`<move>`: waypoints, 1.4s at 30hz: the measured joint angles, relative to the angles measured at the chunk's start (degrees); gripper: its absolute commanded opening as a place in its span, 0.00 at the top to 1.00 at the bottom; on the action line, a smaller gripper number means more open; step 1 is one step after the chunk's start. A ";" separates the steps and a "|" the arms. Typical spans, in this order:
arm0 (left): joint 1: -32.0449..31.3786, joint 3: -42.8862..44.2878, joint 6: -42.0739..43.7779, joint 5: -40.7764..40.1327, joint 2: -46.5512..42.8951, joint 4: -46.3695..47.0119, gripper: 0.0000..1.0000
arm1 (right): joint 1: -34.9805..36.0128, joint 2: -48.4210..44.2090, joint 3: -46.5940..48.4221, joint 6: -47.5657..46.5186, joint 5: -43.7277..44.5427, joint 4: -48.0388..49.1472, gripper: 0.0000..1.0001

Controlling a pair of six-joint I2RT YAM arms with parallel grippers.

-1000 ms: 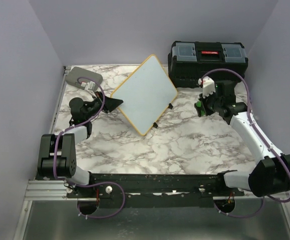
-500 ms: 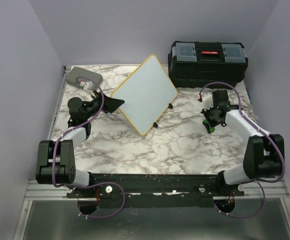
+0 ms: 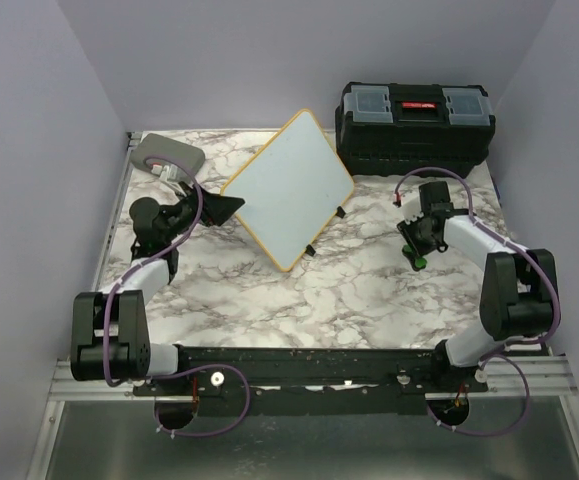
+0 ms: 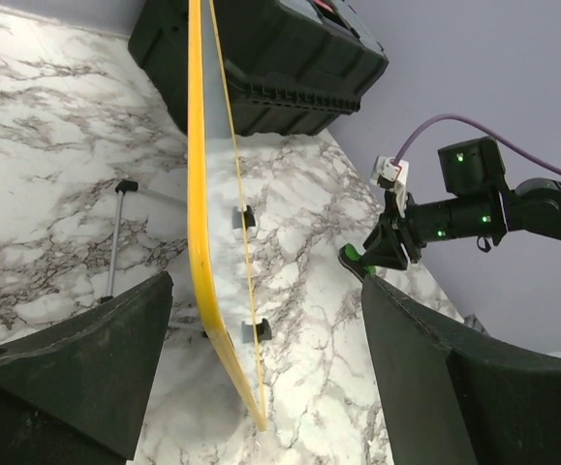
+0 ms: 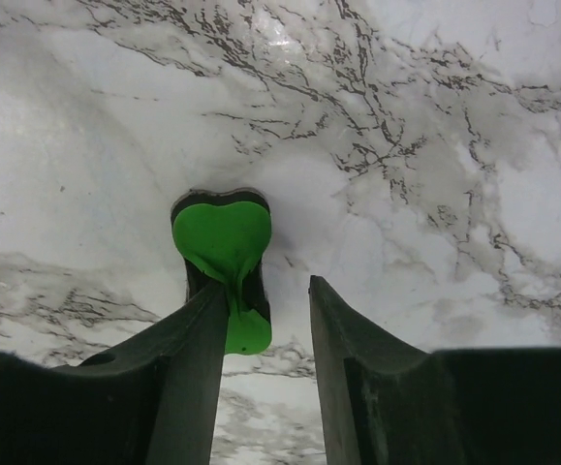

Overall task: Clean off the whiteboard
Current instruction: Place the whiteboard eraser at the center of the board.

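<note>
The whiteboard stands tilted on one corner like a diamond in the middle of the table, and its face shows no marks. In the left wrist view I see it edge-on, as a yellow rim. My left gripper is open. Its jaws stand wide on either side of the board's left corner and do not touch it. A green eraser with a black base lies on the marble to the right. My right gripper is open over the eraser. Its left finger is against the eraser and its right finger is apart.
A black toolbox stands at the back right, behind the board. A grey rounded case lies at the back left corner. The board's thin metal stand leg rests on the marble behind it. Purple walls close in the table.
My right arm came down and toward me, set the green eraser on the table and opened. My left gripper opened off the whiteboard's corner; the board stayed put.
</note>
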 measured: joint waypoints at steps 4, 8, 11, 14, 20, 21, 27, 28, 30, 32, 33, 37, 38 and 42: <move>0.55 -0.17 0.00 -0.66 -1.44 0.00 0.21 | -0.11 -0.31 0.04 -0.15 0.44 0.31 0.41; 1.16 -0.68 0.00 -1.62 -3.15 -0.33 0.21 | -0.11 -0.94 0.46 0.07 0.33 -0.92 0.30; 1.84 -1.09 0.00 -2.21 -4.26 -0.52 0.21 | -0.11 -1.68 1.36 0.35 0.31 -2.82 0.25; 2.49 -1.51 0.00 -2.95 -5.29 -0.94 0.21 | -0.09 -2.71 2.60 0.55 -0.57 -4.13 0.22; 3.37 -1.55 0.02 -3.65 -7.02 -2.67 0.20 | -0.09 -4.42 3.41 0.94 -0.81 -5.25 0.19; 3.43 -1.55 0.00 -3.78 -7.32 -2.93 0.20 | -0.09 -4.37 3.41 0.94 -0.76 -5.35 0.18; 3.72 -1.60 0.02 -3.93 -8.24 -3.41 0.20 | -0.09 -2.14 3.34 0.85 -0.68 -5.53 0.09; 3.74 -1.60 0.02 -3.93 -8.46 -3.43 0.20 | -0.09 -1.38 3.13 0.72 -0.50 -5.46 0.07; 3.96 -1.60 0.02 -3.93 -9.03 -3.52 0.20 | -0.09 -0.50 2.12 0.26 0.00 -5.44 0.03; 4.15 -1.60 0.02 -3.93 -9.53 -3.65 0.20 | -0.09 -0.72 1.53 -0.11 0.37 -5.49 0.02; 4.33 -1.60 0.02 -3.93 -9.81 -3.82 0.20 | -0.09 -1.16 1.53 -0.17 0.50 -5.51 0.01; 4.61 -1.60 0.02 -3.93 -10.67 -4.39 0.20 | -0.09 -3.32 1.60 -0.52 0.57 -5.97 0.01; 4.76 -1.60 0.02 -3.93 -10.88 -4.59 0.20 | -0.09 -4.07 1.88 -0.57 0.52 -6.45 0.01; 5.53 -1.60 0.02 -3.93 -12.00 -5.55 0.20 | -0.09 -5.79 3.56 -0.46 -1.49 -7.87 0.00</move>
